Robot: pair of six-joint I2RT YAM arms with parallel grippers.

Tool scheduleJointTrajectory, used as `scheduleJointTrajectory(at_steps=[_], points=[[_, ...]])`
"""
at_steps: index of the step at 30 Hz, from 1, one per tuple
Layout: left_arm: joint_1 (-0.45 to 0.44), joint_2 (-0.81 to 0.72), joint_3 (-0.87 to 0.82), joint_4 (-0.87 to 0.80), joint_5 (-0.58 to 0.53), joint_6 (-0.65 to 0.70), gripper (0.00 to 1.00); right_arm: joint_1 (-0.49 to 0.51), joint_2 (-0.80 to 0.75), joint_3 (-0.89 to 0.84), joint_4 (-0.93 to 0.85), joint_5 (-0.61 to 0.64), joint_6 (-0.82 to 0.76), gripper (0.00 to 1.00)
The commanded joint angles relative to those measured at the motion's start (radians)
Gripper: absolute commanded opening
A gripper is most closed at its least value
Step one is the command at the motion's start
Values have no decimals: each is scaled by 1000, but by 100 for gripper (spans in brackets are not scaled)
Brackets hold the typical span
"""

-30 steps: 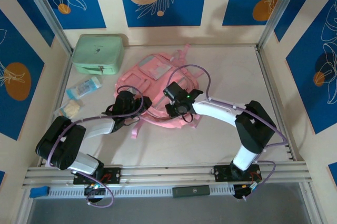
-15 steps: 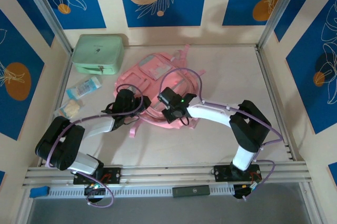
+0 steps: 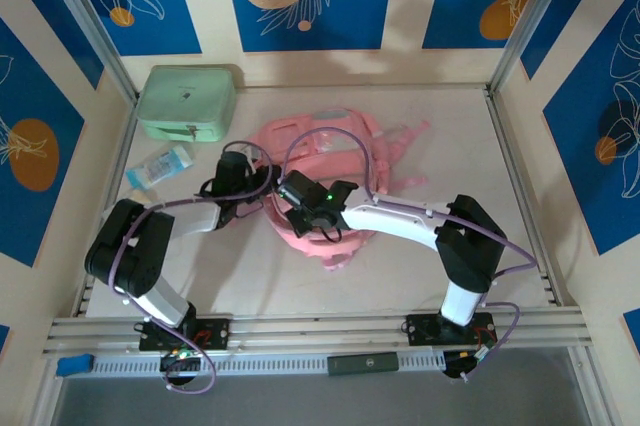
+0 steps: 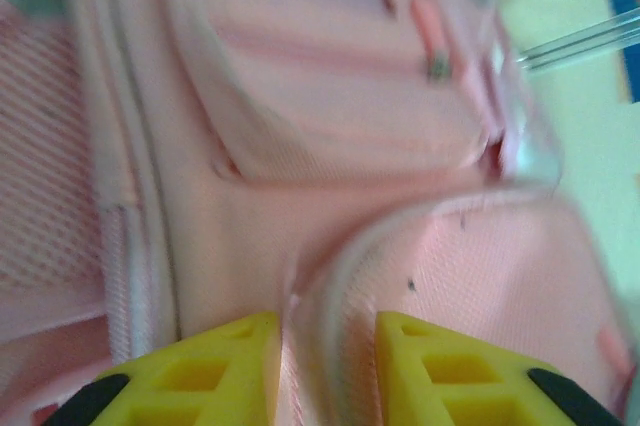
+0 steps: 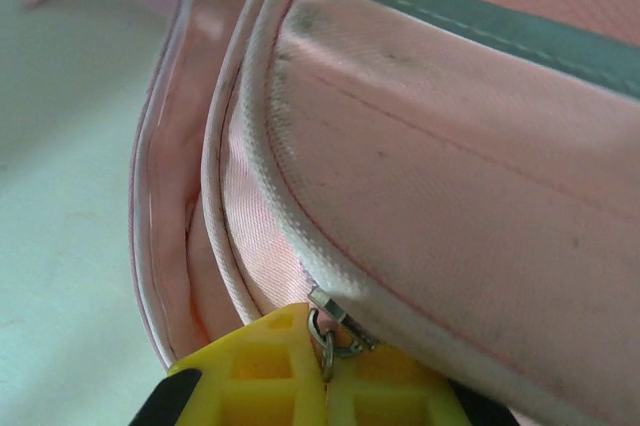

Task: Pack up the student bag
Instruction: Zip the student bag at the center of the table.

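The student bag [image 3: 330, 151] lies in the middle of the table, pink, with its straps [image 3: 400, 139] spread to the back right. My left gripper [image 3: 263, 187] is at the bag's left side. In the left wrist view its yellow fingers [image 4: 200, 378] straddle a piped pink edge of the bag [image 4: 340, 276], and the gripper [image 4: 328, 371] is part open around that edge. My right gripper [image 3: 296, 212] is at the bag's near left edge. In the right wrist view the gripper [image 5: 328, 371] is shut on the ring of the metal zip pull [image 5: 333, 318], beside the bag's white zip tape [image 5: 262, 161].
A mint green zip case [image 3: 187, 101] stands at the back left. A blue and white packet [image 3: 160, 166] lies in front of it, close to my left arm. Metal frame rails [image 3: 520, 186] line both sides and the near edge of the table.
The right gripper has closed on the zip pull and travelled left along the bag. The bag has shifted and turned, its straps now fanned out to the right. The left gripper narrowed on the edge.
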Motion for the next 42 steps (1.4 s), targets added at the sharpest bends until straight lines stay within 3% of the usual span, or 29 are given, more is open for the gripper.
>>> scheduleJointTrajectory(at_steps=[1, 5, 16, 19, 22, 26, 28, 30, 36, 42], points=[[35, -26, -9, 102, 117, -19, 39, 16, 4, 54, -71, -33, 74, 0], [8, -130, -61, -35, 97, -87, 42, -12, -28, 4, -60, -79, 126, 0], [-164, -315, -224, -76, -66, -390, 47, -13, -42, -30, -28, -109, 152, 0], [-194, -317, -216, -110, -119, -420, 44, -12, -40, -29, -25, -108, 154, 0], [-208, -307, -226, -89, -166, -452, 32, -14, -35, -25, -24, -108, 157, 0], [-212, -286, -211, -80, -191, -444, 22, -12, -41, -18, -42, -85, 171, 0], [-212, -285, -225, -64, -209, -450, 7, -13, -42, -5, -74, -67, 186, 0], [-207, -288, -224, -63, -220, -427, 0, -12, -40, 18, -114, -47, 197, 0], [-161, -344, -173, -232, -218, -313, 0, -20, -78, 27, -253, -26, 242, 0], [-63, -384, -76, -487, -180, -101, 0, -74, -194, -93, -307, -28, 269, 0]])
